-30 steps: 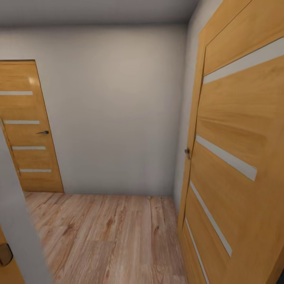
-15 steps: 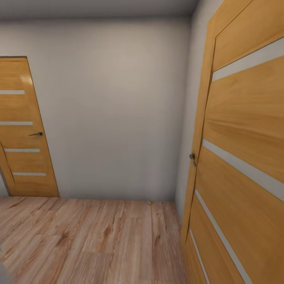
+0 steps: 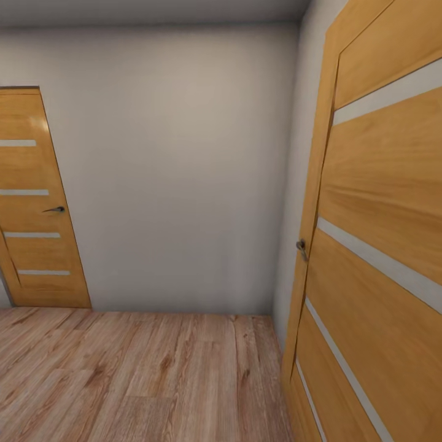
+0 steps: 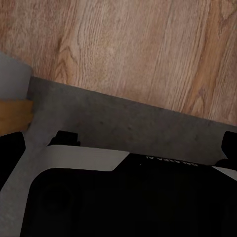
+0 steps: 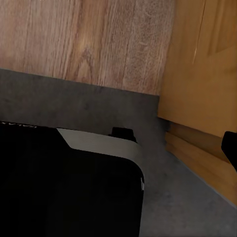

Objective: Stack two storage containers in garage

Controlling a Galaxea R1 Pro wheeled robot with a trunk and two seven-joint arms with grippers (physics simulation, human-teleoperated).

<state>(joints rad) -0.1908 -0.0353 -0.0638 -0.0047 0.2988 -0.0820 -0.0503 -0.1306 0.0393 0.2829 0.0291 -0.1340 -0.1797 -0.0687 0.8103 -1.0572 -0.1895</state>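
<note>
At the far left of the head view stands a closed wooden panel door [image 3: 37,202] with pale stripes and a small dark handle [image 3: 55,210], set in a plain pale grey wall [image 3: 178,172] that runs across to the corner. Below it lies light wood-plank flooring [image 3: 141,374], and at the right a second panel door [image 3: 380,245] stands very near the camera, its handle [image 3: 301,247] at its left edge. The left wrist view looks down on the robot's dark base [image 4: 123,197], with a strip of dark grey concrete floor [image 4: 123,123] meeting wood planks just beyond it; the right wrist view looks down on another part of that base [image 5: 64,187], with the concrete [image 5: 89,106] and an orange door edge [image 5: 202,64] close by. The left pincer's dark fingertips are wide apart with nothing between them, and one fingertip of the right pincer shows at the right edge of its view. The two storage containers are not to be seen from here, so their place is unknown. Judging by the threshold beneath the base, the robot is in transit at a doorway between rooms; nothing here shows a container set down or stacked, so that work seems yet to be done.
</note>
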